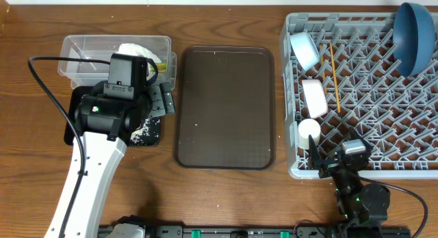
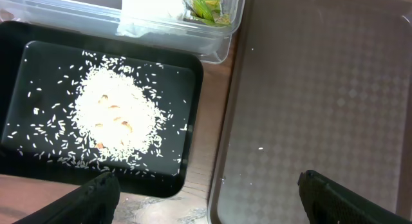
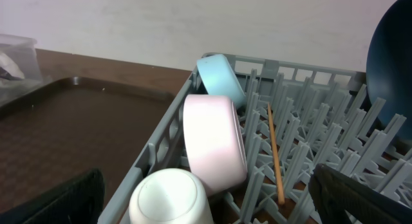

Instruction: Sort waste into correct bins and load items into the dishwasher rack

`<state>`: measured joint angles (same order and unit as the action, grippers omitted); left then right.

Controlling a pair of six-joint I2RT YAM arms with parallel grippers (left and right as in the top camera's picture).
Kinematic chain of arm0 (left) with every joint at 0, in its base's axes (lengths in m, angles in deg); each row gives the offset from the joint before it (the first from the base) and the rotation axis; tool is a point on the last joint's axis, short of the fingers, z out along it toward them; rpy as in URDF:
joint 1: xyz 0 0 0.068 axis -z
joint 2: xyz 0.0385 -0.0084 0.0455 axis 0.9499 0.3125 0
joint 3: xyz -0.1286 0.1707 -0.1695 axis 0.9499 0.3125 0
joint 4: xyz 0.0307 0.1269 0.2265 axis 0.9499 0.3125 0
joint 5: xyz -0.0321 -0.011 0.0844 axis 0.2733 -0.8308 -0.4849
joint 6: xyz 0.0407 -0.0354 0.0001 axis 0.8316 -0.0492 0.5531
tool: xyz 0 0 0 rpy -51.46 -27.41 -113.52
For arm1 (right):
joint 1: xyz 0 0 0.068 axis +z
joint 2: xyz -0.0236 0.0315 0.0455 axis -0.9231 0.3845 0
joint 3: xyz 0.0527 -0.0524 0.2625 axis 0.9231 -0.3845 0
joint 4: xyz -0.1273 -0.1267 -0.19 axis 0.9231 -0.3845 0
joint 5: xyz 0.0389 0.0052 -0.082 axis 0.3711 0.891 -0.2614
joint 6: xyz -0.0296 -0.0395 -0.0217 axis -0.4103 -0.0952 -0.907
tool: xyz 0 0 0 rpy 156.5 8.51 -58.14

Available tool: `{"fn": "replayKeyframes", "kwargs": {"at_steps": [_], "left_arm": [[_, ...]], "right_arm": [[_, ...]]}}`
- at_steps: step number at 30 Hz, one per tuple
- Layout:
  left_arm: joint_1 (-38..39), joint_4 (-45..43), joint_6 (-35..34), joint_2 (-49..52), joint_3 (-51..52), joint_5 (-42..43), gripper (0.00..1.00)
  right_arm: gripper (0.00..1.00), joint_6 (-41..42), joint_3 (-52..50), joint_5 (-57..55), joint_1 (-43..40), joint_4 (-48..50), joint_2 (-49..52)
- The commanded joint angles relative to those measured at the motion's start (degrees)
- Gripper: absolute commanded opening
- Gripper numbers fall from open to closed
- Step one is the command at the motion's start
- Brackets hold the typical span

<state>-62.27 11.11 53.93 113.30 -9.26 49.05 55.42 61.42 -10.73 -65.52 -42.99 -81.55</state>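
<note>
The grey dishwasher rack [image 1: 363, 166] holds the dark blue dish [image 1: 414, 36], light blue bowl [image 1: 304, 48], white bowl [image 1: 314, 98], small white cup [image 1: 308, 130] and wooden chopsticks [image 1: 334, 77], which show as one thin line. My right gripper [image 1: 335, 156] is open and empty at the rack's front edge, in front of the cup [image 3: 170, 198]. The clear tub [image 1: 82, 46] holds the white napkin [image 2: 151, 5] and the yellow-green wrapper [image 2: 206, 6]. Rice scraps [image 2: 116, 118] lie in the black tray [image 2: 19, 56]. My left gripper [image 2: 209, 198] is open and empty over the tray's right edge.
The large dark brown serving tray [image 1: 224, 107] lies between the bins and the rack, with a few specks on it. My left arm covers most of the black tray in the overhead view. Bare wooden table [image 1: 226, 197] runs along the front.
</note>
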Motion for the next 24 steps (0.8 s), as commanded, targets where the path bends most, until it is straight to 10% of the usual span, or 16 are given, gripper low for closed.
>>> {"fn": "replayKeyframes", "kwargs": {"at_steps": [1, 9, 24], "left_arm": [[-0.2, 0.0, 0.1, -0.4, -0.6, -0.5, 0.92], [-0.3, -5.2, 0.1, -1.4, 0.7, -6.5, 0.92], [-3.7, -54.8, 6.6, -31.4, 43.4, 0.0, 0.92]], "right_arm": [[0.99, 0.7, -0.1, 0.6, 0.6, -0.2, -0.5], [0.99, 0.7, -0.1, 0.6, 0.6, -0.2, -0.5], [0.99, 0.7, -0.1, 0.6, 0.6, -0.2, -0.5]]}}
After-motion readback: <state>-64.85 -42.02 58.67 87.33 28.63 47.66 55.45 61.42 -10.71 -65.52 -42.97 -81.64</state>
